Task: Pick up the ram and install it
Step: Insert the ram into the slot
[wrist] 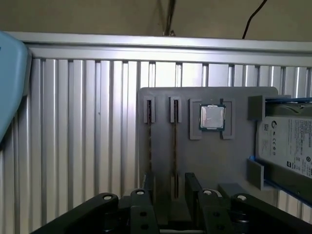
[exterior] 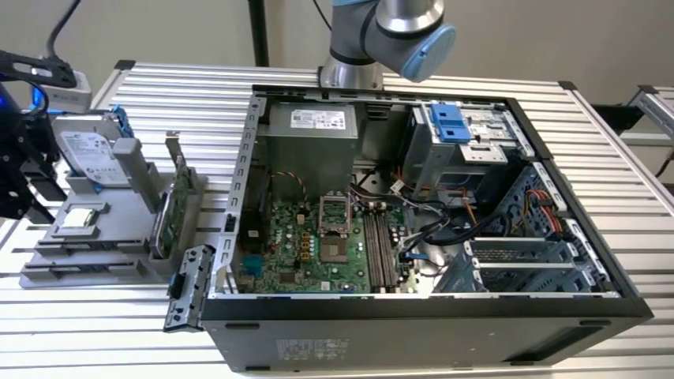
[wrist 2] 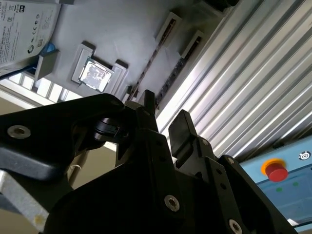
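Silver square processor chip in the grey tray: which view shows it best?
First wrist view: the silver square processor chip faces the camera squarely. The second wrist view shows it slanted; the exterior view shows it distant, at its left.

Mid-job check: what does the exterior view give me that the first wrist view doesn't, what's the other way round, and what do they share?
Exterior view: the open computer case, its motherboard, and the green card standing on edge at the tray's case side. First wrist view: the ram edge-on in a tray slot, and the pincer open, its fingers either side of the ram's line. Shared: the grey tray, the square processor and the hard drive with blue rails.
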You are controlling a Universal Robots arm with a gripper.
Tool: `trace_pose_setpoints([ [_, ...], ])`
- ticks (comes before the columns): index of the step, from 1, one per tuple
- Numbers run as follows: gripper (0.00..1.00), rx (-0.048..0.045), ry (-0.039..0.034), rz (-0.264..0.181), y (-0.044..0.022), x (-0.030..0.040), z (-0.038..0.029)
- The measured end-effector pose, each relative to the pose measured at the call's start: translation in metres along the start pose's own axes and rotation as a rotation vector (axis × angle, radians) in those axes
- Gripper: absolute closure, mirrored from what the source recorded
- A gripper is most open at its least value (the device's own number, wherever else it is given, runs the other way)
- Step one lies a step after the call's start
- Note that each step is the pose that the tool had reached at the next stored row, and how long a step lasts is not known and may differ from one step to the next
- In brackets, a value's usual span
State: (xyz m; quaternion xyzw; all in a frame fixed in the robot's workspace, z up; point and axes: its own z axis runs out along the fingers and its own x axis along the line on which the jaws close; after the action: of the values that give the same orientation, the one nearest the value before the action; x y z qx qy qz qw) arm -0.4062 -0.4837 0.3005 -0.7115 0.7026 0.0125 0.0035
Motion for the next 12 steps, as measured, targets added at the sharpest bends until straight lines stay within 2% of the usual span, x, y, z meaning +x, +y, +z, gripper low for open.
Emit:
trace_pose_setpoints([
  [7,0.0,0.0014,0.0,0.0,-0.0002,0.0003,0.0103],
  [12,0.0,0.0011,0.0002,0.0,-0.0002,0.0003,0.0118],
])
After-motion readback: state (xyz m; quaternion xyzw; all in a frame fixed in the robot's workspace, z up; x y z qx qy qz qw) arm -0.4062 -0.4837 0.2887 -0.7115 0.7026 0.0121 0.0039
